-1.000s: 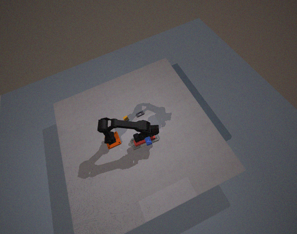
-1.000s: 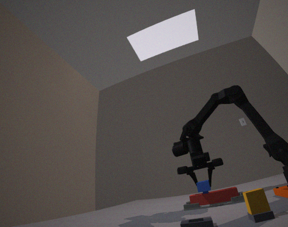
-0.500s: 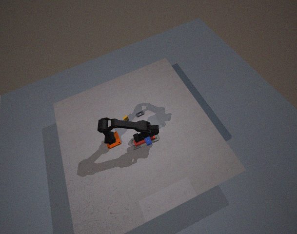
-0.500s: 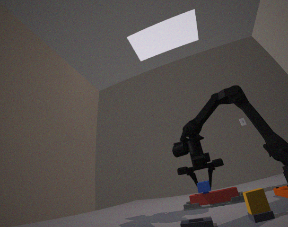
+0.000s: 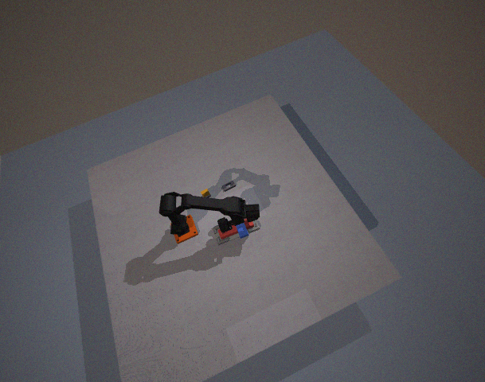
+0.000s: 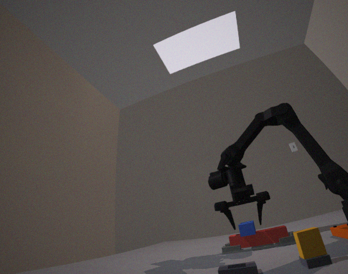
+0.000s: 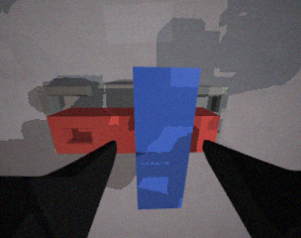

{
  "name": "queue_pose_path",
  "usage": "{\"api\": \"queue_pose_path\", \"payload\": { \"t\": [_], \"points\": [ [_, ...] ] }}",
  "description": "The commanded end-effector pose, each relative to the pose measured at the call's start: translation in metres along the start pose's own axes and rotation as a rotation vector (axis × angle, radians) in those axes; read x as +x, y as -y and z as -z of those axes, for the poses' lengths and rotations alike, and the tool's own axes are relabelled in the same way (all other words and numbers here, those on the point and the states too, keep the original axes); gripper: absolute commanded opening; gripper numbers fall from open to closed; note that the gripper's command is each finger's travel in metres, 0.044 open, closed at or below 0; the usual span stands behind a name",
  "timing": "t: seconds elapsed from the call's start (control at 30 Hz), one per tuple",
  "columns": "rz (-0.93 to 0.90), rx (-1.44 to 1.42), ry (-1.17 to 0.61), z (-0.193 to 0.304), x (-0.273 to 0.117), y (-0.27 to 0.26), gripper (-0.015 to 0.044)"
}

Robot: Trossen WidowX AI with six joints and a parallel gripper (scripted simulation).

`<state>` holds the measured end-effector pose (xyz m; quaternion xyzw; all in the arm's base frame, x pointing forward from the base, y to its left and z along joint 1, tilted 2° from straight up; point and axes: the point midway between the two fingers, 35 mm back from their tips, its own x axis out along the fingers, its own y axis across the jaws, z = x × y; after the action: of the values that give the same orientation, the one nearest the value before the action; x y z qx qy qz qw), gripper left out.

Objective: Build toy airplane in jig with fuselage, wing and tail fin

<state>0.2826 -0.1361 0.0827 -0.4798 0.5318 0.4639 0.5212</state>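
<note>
The red fuselage (image 5: 227, 233) (image 6: 271, 236) (image 7: 125, 133) lies in the grey cradle (image 5: 256, 227) (image 6: 231, 249) (image 7: 66, 91) and looks flat. The blue wing (image 5: 242, 231) (image 6: 247, 229) (image 7: 165, 109) lies crosswise on the fuselage and looks level; its tab and the socket under it are hidden. The open socket near the tail (image 7: 82, 135) shows empty in the wrist view. The yellow tail fin (image 5: 205, 192) (image 6: 310, 243) stands in a dark holder (image 6: 319, 261). My gripper (image 6: 247, 226) (image 7: 160, 144) is open, its fingertips apart on both sides of the wing, touching neither side.
A second dark holder (image 5: 228, 186) (image 6: 239, 268), with nothing in it, lies on the table beside the fin's holder. The orange arm base (image 5: 187, 235) (image 6: 345, 231) stands near the cradle's tail end. The arm's shadows fall over the table (image 5: 275, 263).
</note>
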Motion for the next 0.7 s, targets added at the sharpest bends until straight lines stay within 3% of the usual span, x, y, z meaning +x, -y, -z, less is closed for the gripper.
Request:
{"api": "queue_pose_path", "payload": {
  "t": [0.0, 0.17, 0.4, 0.57, 0.67],
  "points": [
    [0.001, 0.000, 0.000, 0.000, 0.000, 0.000, 0.0440],
    [0.001, 0.000, 0.000, 0.000, -0.008, 0.001, 0.0440],
    [0.001, -0.004, -0.003, 0.000, -0.084, 0.000, 0.0440],
    [0.002, 0.011, -0.003, 0.000, -0.086, 0.003, 0.0440],
    [0.003, 0.224, -0.003, 0.001, -0.086, 0.003, 0.0440]
  ]
}}
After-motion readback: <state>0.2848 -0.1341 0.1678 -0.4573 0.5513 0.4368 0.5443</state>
